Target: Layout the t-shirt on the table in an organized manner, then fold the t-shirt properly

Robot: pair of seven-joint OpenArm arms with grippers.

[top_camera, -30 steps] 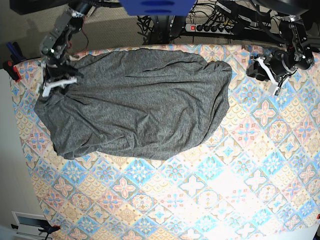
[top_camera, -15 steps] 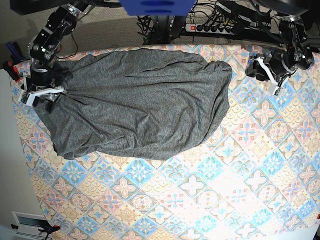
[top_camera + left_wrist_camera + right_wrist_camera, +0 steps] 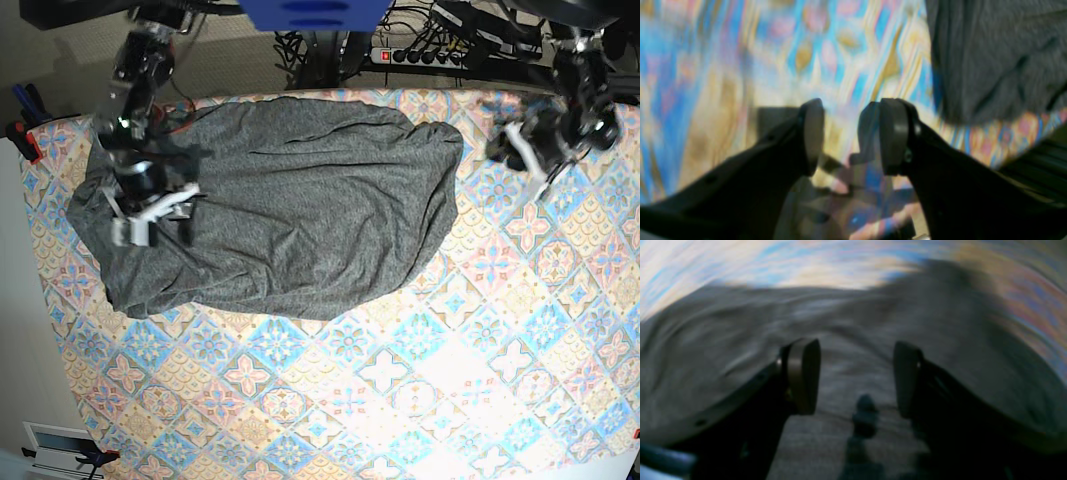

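On the desk (image 3: 470, 380) lay the grey shirt (image 3: 290, 200), spread out and wrinkly, filling the far left part. No words or labels could be read anywhere. The right jaws (image 3: 150, 215) stood wide and empty over the shirt's left side; half a second before, they were at the shirt's far left edge. The left jaws (image 3: 525, 160) hung partly open over the bare cloth just past the shirt's right end, holding nothing, almost where they were before.

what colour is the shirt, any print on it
Plain dark heather grey, no print on the t-shirt. It shows best in the base view.
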